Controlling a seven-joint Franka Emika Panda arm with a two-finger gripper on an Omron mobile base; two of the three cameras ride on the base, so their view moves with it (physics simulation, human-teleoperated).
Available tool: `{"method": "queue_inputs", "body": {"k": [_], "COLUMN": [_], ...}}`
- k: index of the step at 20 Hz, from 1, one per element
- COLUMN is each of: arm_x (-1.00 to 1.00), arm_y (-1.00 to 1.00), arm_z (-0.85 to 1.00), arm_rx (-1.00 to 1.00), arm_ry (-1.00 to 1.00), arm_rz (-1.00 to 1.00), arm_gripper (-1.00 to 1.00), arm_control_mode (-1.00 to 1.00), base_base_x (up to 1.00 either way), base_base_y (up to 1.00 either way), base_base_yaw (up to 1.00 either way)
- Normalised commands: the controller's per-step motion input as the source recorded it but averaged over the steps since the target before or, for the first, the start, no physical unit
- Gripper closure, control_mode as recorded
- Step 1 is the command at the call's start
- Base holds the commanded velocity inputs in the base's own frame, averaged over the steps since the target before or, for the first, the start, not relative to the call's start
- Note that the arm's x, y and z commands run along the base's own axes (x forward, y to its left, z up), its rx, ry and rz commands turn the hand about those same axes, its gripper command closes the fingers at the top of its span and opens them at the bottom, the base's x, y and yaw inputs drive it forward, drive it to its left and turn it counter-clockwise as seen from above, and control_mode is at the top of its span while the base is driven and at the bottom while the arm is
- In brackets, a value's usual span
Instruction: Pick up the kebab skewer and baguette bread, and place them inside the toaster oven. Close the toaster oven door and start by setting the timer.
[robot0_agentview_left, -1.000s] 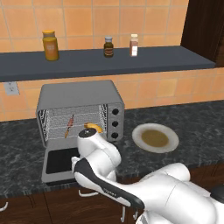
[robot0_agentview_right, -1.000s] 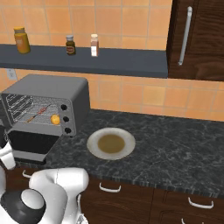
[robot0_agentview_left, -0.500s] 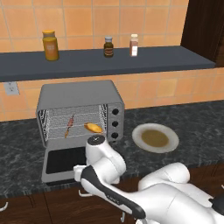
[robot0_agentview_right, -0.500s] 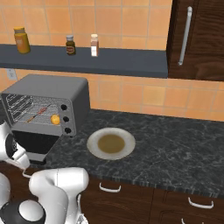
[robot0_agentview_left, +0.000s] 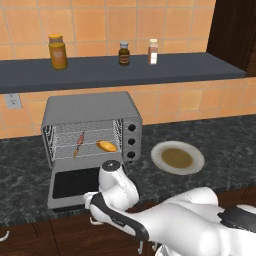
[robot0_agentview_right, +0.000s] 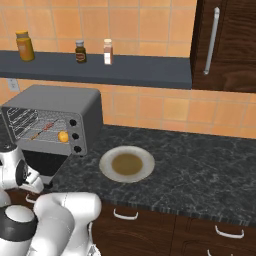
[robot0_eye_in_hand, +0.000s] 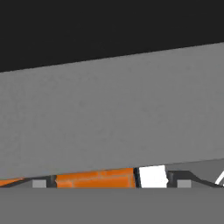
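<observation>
The grey toaster oven (robot0_agentview_left: 90, 107) (robot0_agentview_right: 60, 102) stands on the counter with its door (robot0_agentview_left: 70, 184) (robot0_agentview_right: 49, 163) dropped flat. On its wire rack lie the thin kebab skewer (robot0_agentview_left: 79, 144) (robot0_agentview_right: 42, 130) at left and the golden baguette bread (robot0_agentview_left: 106, 146) (robot0_agentview_right: 63, 136) at right. My gripper (robot0_agentview_left: 92, 201) sits low at the door's front right edge, apart from both foods. In the hand view the gripper (robot0_eye_in_hand: 111, 183) faces a broad grey panel, the jaws wide apart and open with nothing between them.
A white plate (robot0_agentview_left: 177, 157) (robot0_agentview_right: 126, 164) with brown sauce sits right of the oven on the dark counter. Three black knobs (robot0_agentview_left: 131, 141) run down the oven's right side. Bottles (robot0_agentview_left: 58, 51) stand on the wall shelf above. A dark cabinet (robot0_agentview_right: 225, 45) rises at right.
My wrist has sunk from in front of the oven opening toward the door's front edge, uncovering the baguette bread. Skewer and bread lie as before. The jaws stayed open.
</observation>
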Motion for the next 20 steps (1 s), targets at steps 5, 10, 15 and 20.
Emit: {"method": "queue_inputs", "body": {"k": [5, 10, 15, 20], "arm_x": [0.03, 0.19, 0.28, 0.38], "arm_y": [0.30, 0.20, 0.00, -0.03], "arm_z": [-0.25, -0.24, -0.13, 0.03], "arm_rx": [0.00, 0.00, 0.00, 0.00], "arm_ry": [0.00, -0.02, -0.06, -0.13], "arm_rz": [0.11, 0.09, 0.03, 0.00], "arm_gripper": [-1.00, -1.00, -1.00, -1.00], "arm_control_mode": [-1.00, -1.00, -1.00, -1.00], "base_base_x": [0.00, 0.00, 0.00, 0.00], "base_base_y": [0.00, 0.00, 0.00, 0.00], "base_base_yaw": [0.00, 0.00, 0.00, 0.00]}}
